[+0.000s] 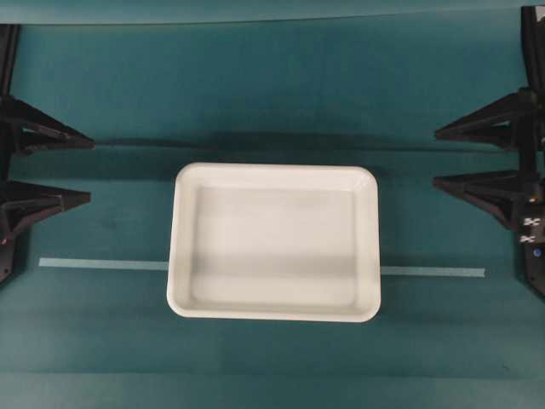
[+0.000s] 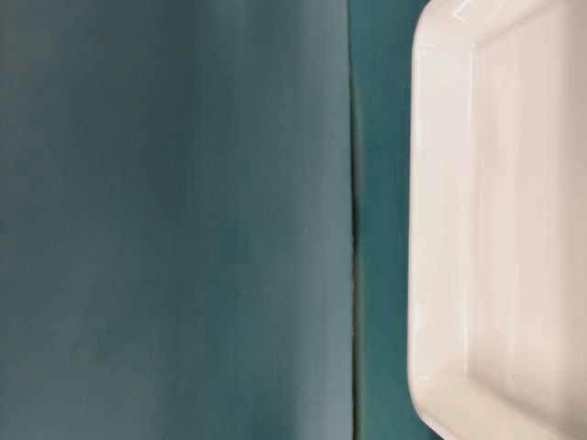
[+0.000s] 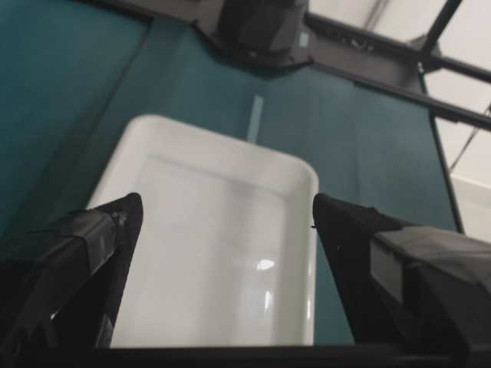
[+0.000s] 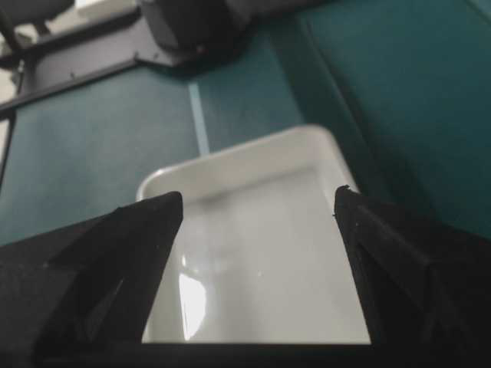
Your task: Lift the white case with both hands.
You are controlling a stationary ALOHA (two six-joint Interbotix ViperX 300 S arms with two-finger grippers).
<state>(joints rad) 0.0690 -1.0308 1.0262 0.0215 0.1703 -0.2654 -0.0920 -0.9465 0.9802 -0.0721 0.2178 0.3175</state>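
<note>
Teal cloth covers the whole table, with a fold line running across it and a thin pale tape strip laid flat, passing under the white case. Nearest the bottom edge of the overhead view is bare cloth; just beyond it the case sits flat in the middle of the table, empty, long sides across the view, rim unbroken all round. Level with the case's far half and well apart from it, the left gripper waits at the left edge and the right gripper at the right edge, each with jaws spread wide and holding nothing, tips aimed inward at the case's short ends. Both wrist views look down the length of the case between parted fingers, so the lines of approach seem about right. To do the step well, I judge both claws should come in together at matching height, each straddling the rim of its short end, close evenly, then rise at the same pace so the case stays level.
</note>
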